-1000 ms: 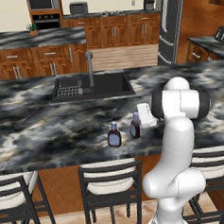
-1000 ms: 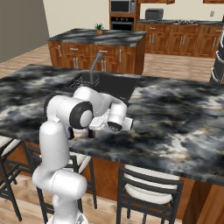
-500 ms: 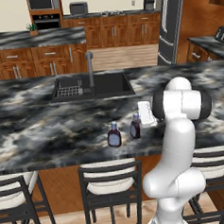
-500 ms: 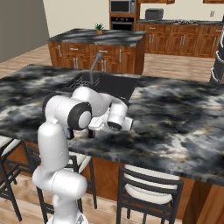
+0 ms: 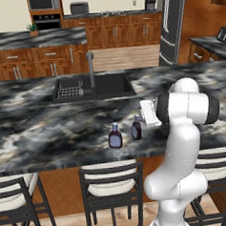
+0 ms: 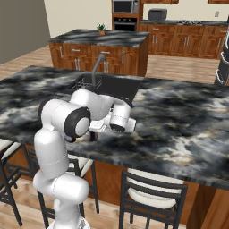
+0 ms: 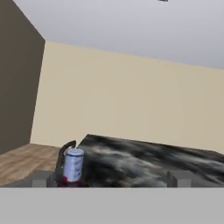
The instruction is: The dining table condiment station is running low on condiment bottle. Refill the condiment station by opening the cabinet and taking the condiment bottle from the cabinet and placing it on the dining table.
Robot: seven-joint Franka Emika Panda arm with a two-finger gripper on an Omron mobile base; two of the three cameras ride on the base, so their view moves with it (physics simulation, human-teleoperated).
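On the dining table (image 5: 49, 129), near the sink (image 5: 96, 86), the condiment bottle (image 5: 136, 128) stands upright beside a pale-blue-capped bottle (image 5: 115, 136). The claw (image 7: 111, 179) sits just beside it, open and empty. Placement looks done; next, retreat without tipping it.

a dark bottle with a pale blue cap (image 5: 115, 137) stands upright at the centre of the left base view. a black inset sink (image 5: 95, 86) with a tall tap (image 5: 90, 68) sits above it, a dish rack (image 5: 69, 92) in its left half. black stools (image 5: 111, 187) line the bottom edge. a potted plant (image 5: 32, 28) sits upper left, a steel fridge (image 5: 171, 22) upper right, a microwave (image 6: 125, 6) at top centre of the right base view.
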